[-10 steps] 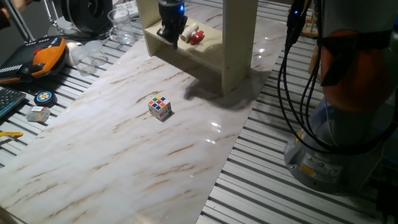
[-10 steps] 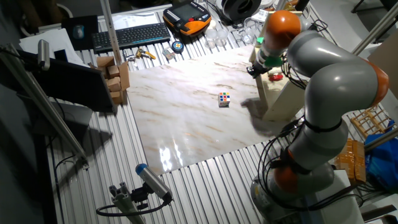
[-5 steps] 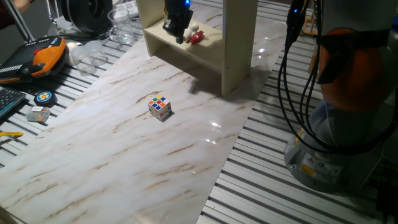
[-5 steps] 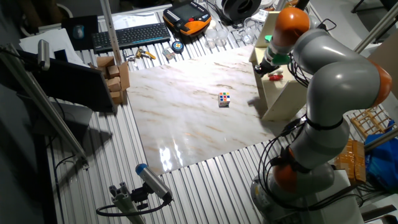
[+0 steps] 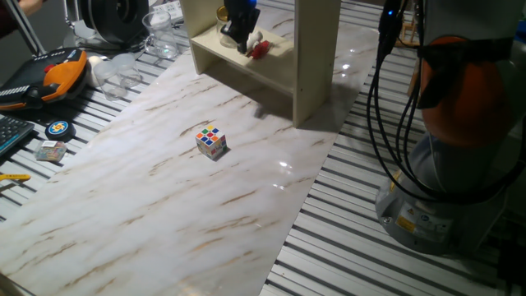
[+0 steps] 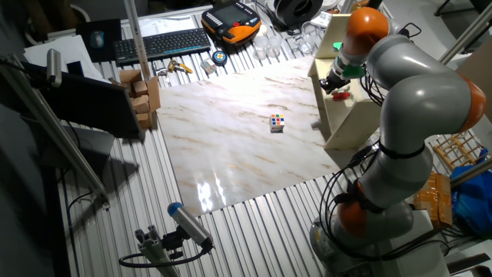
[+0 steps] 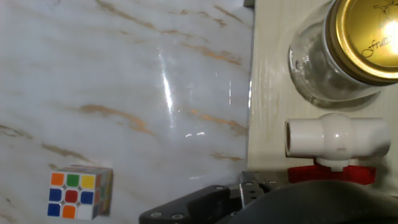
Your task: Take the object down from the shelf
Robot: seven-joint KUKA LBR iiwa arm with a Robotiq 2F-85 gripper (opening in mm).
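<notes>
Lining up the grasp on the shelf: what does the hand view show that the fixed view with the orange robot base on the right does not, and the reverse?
Hand view only: the writing on the gold lid of a clear glass jar, beside the white valve with a red handle. Fixed view only: the orange-and-black device, the gripper over the shelf board, the robot base. Both: the cream shelf, the valve, the jar, the Rubik's cube on the marble tabletop.

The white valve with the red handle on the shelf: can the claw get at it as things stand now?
Probably yes. The claw hangs right over the white valve on the open shelf board. The glass jar stands beside the valve, apart from it, so nothing seems to block the way.
</notes>
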